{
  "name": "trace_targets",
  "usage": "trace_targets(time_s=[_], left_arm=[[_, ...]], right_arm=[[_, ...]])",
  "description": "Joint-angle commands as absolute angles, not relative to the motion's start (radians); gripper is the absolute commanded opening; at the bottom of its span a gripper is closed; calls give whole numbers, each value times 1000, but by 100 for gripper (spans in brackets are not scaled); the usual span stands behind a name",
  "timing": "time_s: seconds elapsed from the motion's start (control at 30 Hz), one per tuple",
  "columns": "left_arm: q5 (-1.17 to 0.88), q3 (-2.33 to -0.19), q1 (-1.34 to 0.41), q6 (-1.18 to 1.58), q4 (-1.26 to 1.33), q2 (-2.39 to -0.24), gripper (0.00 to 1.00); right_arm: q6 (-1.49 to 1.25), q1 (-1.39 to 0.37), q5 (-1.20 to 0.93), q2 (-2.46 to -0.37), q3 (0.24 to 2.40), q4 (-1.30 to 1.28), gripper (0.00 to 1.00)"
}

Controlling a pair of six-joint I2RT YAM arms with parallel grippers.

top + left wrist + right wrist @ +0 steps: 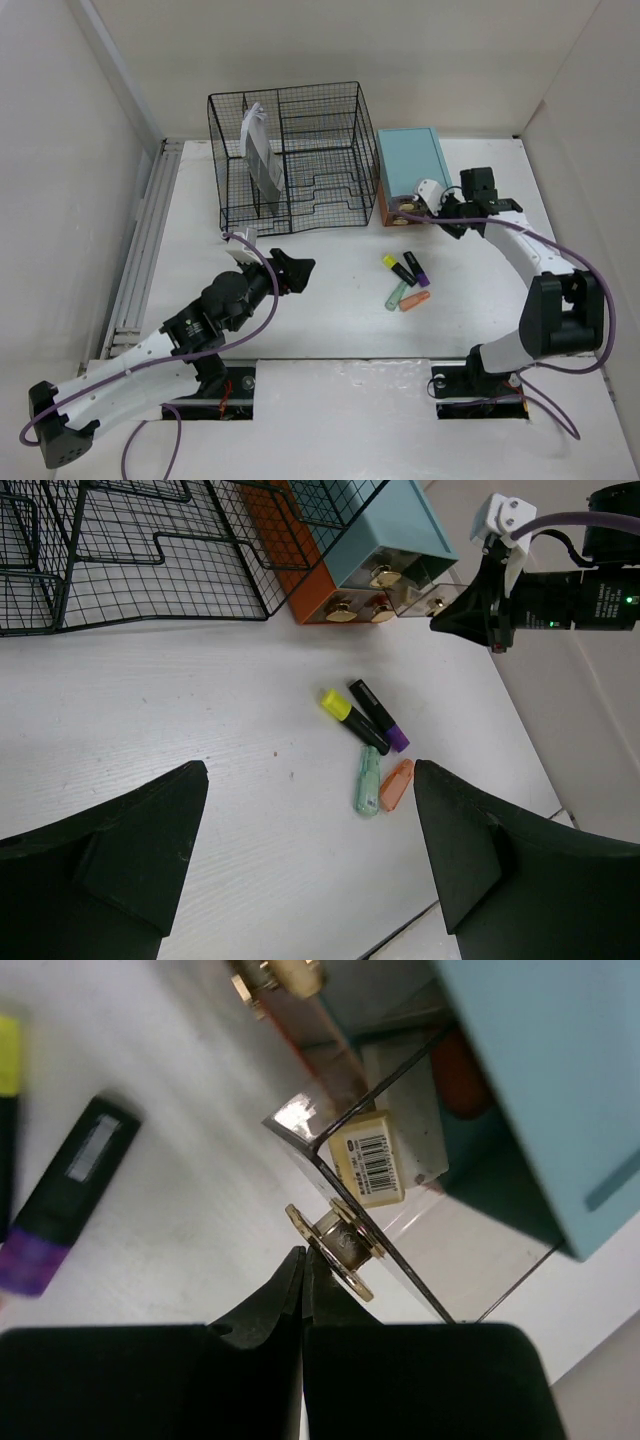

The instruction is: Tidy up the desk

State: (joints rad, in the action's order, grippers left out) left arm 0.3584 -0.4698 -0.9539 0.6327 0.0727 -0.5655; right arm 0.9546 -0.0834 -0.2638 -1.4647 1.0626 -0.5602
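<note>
The white desk [330,330] carries a teal drawer box [410,165] at the back right. Its clear drawer [400,1190] stands pulled out, with a small yellow labelled item inside. My right gripper [304,1255] is shut, nothing between its fingers, and its tips touch the drawer's gold knob [335,1245]; from above the right gripper [428,210] sits at the box's front. My left gripper [308,780] hangs open over bare desk at the middle left, empty; in the top view the left gripper [298,268] points toward the pens.
Several pens lie mid-desk: a yellow-capped highlighter [398,268], a purple-capped one [416,269], a green one [397,295] and an orange one [414,300]. A black wire-mesh organizer [290,155] with upright papers [260,150] stands at the back. A grey rail [140,250] runs along the left.
</note>
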Motion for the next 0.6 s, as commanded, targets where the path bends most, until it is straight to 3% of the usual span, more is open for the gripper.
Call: trace_targets(time_s=[0.0,0.4,0.57], left_arm=[[354,-466,-957,627,129,-560,82],[334,-457,-957,638,181,-607,82],[250,-422,-957,647,303,-638,85]], right_arm=[[878,-104,-180,-1479,1055,-330,0],[812,-123,-127,-1578,1074,-143,0],[811,-132,-224,-1542,1092,-263,1]])
